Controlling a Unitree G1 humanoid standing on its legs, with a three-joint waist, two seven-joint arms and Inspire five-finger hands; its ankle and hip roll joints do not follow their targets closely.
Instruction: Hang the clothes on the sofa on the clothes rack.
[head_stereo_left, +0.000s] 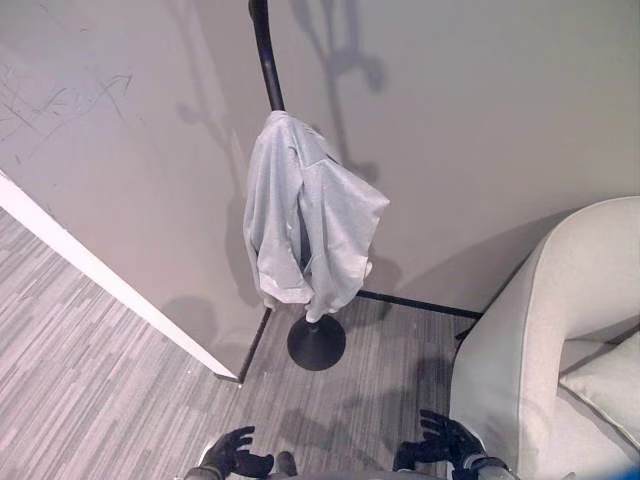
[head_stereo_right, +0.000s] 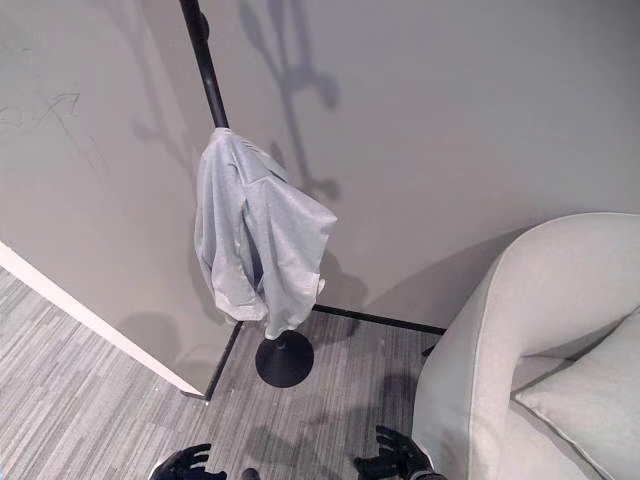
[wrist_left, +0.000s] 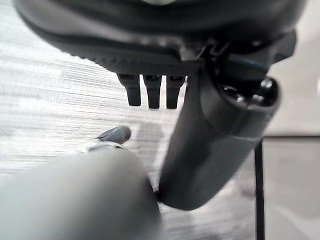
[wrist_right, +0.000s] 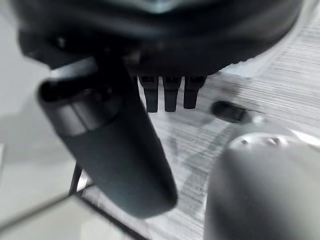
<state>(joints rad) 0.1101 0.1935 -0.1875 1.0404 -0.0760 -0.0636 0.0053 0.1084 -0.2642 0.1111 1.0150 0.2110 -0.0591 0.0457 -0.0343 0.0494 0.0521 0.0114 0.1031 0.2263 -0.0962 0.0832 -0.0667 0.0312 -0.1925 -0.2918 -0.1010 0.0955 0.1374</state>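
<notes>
- Left robot hand (head_stereo_left: 238, 454) and right robot hand (head_stereo_left: 445, 440) hang low over the floor, fingers relaxed and spread, holding nothing.
- The light grey shirt (head_stereo_left: 305, 220) drapes from the black clothes rack (head_stereo_left: 267, 60), beside the sofa (head_stereo_left: 560, 340).
- It looks soft, light and floppy; best gathered at the collar or shoulders.

Plain grey walls (head_stereo_left: 480, 120), striped grey floor (head_stereo_left: 90, 370), pale armchair (head_stereo_left: 540, 330) at right.

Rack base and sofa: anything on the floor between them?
Nothing: between the rack base and the sofa the striped floor is bare, seen in the left eye view.
</notes>
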